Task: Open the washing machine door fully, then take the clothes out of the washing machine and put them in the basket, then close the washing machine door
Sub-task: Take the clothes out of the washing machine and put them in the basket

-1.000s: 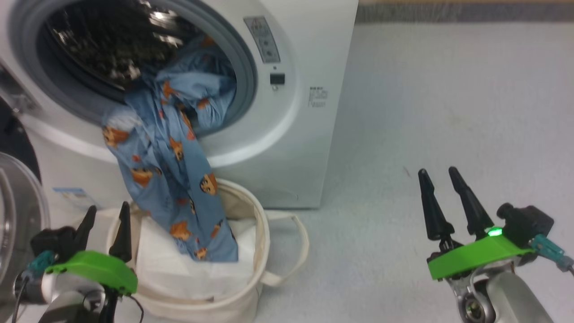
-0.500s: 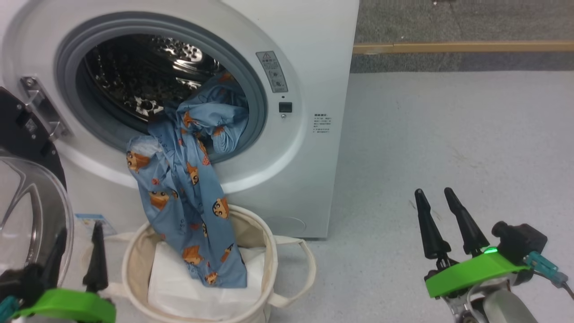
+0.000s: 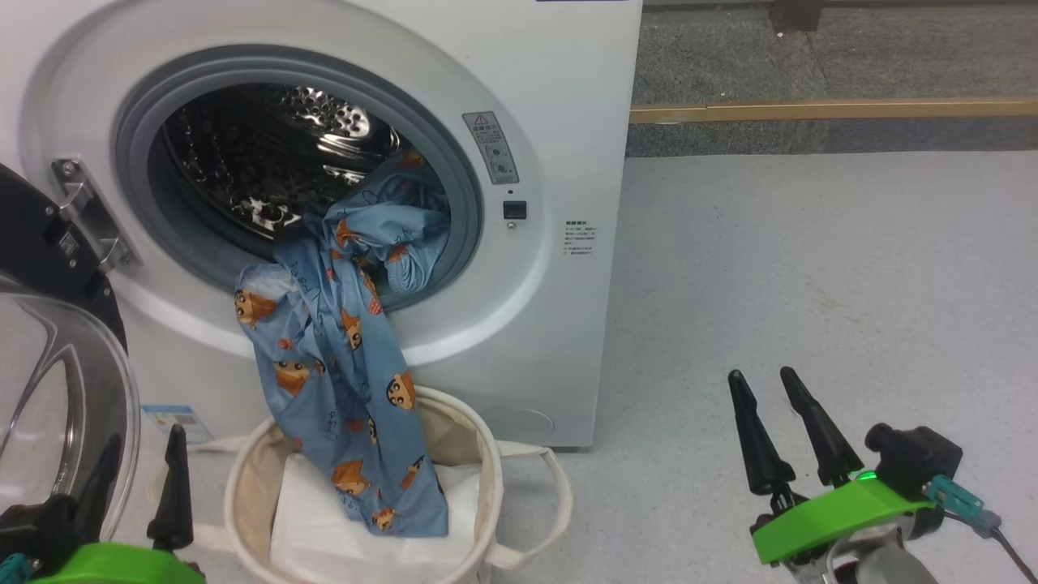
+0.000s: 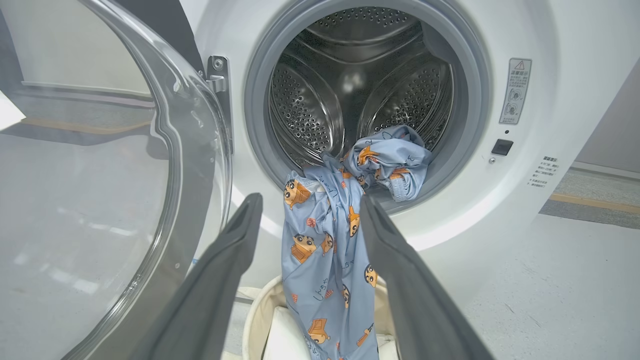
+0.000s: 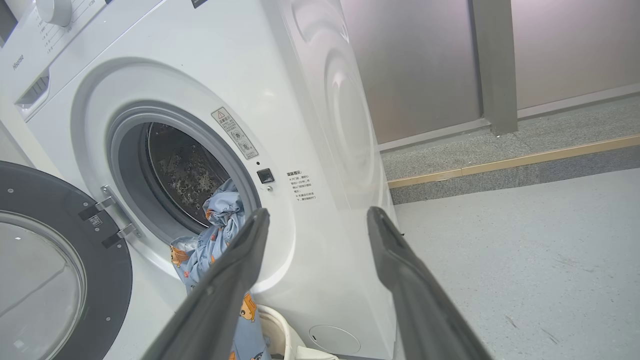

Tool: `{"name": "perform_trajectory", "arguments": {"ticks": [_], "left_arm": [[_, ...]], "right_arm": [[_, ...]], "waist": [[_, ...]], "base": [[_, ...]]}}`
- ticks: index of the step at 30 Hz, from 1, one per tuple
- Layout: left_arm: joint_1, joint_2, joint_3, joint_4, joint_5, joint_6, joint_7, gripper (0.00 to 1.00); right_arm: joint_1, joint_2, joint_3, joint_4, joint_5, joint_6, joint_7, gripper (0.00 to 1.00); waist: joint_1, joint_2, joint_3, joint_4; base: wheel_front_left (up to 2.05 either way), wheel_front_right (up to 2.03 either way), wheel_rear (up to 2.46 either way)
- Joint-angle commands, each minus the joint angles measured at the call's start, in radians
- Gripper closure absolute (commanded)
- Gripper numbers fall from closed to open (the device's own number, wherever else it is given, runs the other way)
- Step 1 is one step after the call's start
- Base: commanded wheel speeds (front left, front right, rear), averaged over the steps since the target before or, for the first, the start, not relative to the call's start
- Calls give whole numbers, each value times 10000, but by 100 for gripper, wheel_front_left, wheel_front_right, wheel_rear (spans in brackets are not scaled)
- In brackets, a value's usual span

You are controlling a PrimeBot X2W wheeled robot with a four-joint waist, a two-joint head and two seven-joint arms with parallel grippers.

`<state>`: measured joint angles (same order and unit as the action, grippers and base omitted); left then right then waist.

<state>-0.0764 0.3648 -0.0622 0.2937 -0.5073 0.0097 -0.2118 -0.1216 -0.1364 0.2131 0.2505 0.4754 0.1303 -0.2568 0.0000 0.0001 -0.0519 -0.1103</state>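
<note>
Hisense lettering (image 5: 18,62) on washing machine (image 5: 300,75); warning label (image 5: 234,132) beside its opening

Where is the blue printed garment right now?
In the head view, left of centre, the clothes hang out of the washing machine over its grey seal, lower end inside the basket below.

Head cam pitches up, so the whole scene sits lower in frame. The washing machine (image 3: 559,105) opening is now fully in view upper left, with more of the washing machine door (image 3: 57,389) at left edge. The left gripper (image 3: 144,438) drops to the bottom-left corner, off the basket (image 3: 489,462) rim it overlapped. The right gripper (image 3: 761,375) is lower and slightly left.
</note>
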Motion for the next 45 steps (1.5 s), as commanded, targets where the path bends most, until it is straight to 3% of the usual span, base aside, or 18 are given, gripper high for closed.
{"name": "perform_trajectory", "arguments": {"ticks": [1, 34, 45], "left_arm": [[-310, 315, 422, -345, -60, 46, 37, 0], [-731, 374, 21, 36, -100, 81, 81, 0], [-1868, 407, -348, 885, -99, -237, 309, 0]], "right_arm": [[-337, 14, 227, -272, -68, 4, -49, 0], [-538, 46, 168, -246, -170, 4, -49, 0], [-676, -10, 179, -428, -177, 4, -49, 0]], "waist": [[0, -1, -6, 3], [0, -1, 239, -123], [0, -1, 694, -285]], "base": [[0, 0, 0], [0, 0, 0], [0, 0, 0]]}}
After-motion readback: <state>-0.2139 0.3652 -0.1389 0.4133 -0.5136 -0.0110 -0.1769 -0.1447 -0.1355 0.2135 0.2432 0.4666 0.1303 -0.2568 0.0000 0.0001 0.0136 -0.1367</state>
